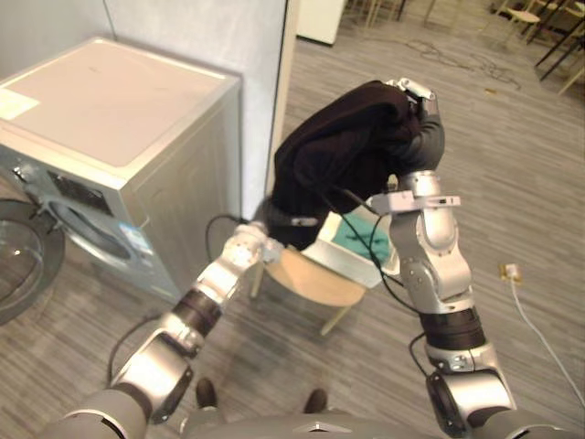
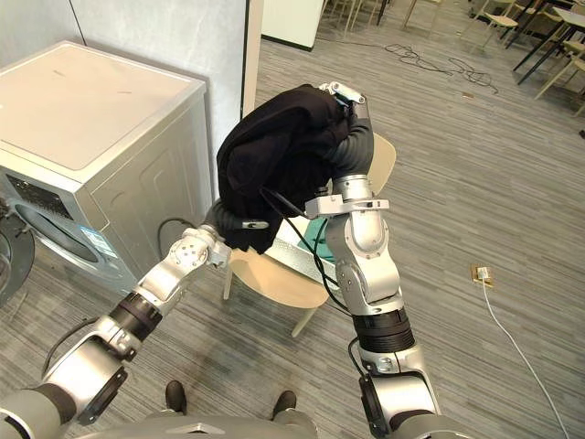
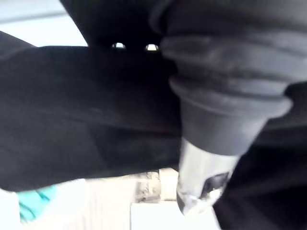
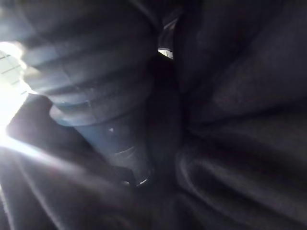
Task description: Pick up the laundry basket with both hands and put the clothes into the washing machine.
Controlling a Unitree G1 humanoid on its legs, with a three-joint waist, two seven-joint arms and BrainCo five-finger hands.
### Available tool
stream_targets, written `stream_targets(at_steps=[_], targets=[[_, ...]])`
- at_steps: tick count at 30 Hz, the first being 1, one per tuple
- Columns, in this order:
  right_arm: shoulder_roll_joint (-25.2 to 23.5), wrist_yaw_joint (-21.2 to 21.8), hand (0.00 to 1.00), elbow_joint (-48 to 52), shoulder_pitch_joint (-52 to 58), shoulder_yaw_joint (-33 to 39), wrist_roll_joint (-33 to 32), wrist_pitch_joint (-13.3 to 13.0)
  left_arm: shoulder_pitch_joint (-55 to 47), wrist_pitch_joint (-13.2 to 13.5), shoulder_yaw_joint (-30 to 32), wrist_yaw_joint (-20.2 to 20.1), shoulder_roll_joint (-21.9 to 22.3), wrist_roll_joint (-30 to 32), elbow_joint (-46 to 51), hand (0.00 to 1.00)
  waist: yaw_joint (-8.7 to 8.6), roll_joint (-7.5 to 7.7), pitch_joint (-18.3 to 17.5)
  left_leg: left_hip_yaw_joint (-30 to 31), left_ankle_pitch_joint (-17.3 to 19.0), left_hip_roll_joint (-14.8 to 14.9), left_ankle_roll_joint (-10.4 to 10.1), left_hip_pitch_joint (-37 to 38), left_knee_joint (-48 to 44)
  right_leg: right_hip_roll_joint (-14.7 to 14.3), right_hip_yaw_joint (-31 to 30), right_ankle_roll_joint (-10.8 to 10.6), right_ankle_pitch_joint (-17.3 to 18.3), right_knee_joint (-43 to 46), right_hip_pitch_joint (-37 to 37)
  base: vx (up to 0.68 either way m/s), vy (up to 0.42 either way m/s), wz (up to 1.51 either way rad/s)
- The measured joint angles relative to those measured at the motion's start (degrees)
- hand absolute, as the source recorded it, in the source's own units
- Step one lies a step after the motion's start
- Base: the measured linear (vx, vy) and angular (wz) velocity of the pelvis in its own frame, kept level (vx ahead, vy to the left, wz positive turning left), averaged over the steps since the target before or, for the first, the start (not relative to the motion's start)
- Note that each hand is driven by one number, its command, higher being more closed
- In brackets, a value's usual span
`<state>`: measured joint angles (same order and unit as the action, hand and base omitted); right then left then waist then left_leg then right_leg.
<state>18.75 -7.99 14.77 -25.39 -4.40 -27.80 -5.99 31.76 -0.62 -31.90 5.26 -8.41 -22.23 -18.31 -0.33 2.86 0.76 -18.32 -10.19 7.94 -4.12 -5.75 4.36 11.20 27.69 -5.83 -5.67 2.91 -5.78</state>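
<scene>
A: Where is the garment [image 1: 343,146]?
B: Left hand [image 1: 263,218] buried in its hem, grip untellable. It hangs aloft over the basket [image 1: 343,259], with the right hand [image 1: 413,96] fingers curled on top. Likely soft and light, drooping; best gathered in a bunch.

The washing machine [image 1: 110,137] takes up the side from 9 to 11 o'clock. Its round door [image 1: 23,261] stands open at 9 o'clock, and the drum opening [image 1: 91,233] on the front is unblocked. A grey partition wall [image 1: 228,37] rises just behind the machine at 12 o'clock. A narrow strip of bare floor [image 1: 512,165] runs between the machine and the chair [image 1: 311,283]. The chair, at centre, carries the white basket [image 1: 343,261]. The black garment [image 1: 343,146] hangs above it and bars the way down from above. From 1 to 4 o'clock the floor lies open, apart from dark cables and chairs at 1 to 2 o'clock and a white cable [image 1: 539,329] at 3 o'clock.
</scene>
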Motion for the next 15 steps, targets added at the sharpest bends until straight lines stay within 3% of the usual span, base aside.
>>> stream_targets(at_steps=[4,12,14,15], targets=[[0.32,1.83,1.00,0.03,0.54,-0.22,-0.01,-0.21,-0.11,1.23,-0.02,-0.69,0.32,-3.77,-0.40,1.00,0.10,-1.24,-0.76,0.33,0.04,-0.39,0.03,0.00,0.05,0.45,0.05,-0.01,0.13,0.14,0.01,0.01,0.004,0.02],[0.28,3.26,1.00,0.06,2.78,-2.77,-0.02,-1.70,-3.06,3.50,0.98,0.81,1.15,-4.35,-0.31,1.00,0.05,-1.25,-0.76,0.36,0.47,-0.50,-0.51,-0.04,0.08,0.52,-0.17,0.02,0.08,-0.30,-0.04,0.02,-0.002,0.00],[0.22,3.90,1.00,0.06,3.56,-3.56,-0.02,-1.70,-4.51,3.62,3.68,1.85,2.21,-3.13,-0.19,1.00,-0.09,-1.25,-0.77,0.22,0.54,-0.50,-0.56,-0.06,0.08,0.50,-0.29,0.06,-0.02,-0.53,-0.08,0.05,-0.011,-0.03],[0.22,4.05,0.00,0.05,3.90,-3.67,-0.03,-1.70,-4.73,3.62,4.58,2.22,2.63,-2.35,-0.19,1.00,-0.06,-1.25,-0.77,0.16,0.55,-0.51,-0.56,-0.08,0.08,0.49,-0.33,0.05,-0.06,-0.60,-0.08,0.05,-0.010,-0.03]])
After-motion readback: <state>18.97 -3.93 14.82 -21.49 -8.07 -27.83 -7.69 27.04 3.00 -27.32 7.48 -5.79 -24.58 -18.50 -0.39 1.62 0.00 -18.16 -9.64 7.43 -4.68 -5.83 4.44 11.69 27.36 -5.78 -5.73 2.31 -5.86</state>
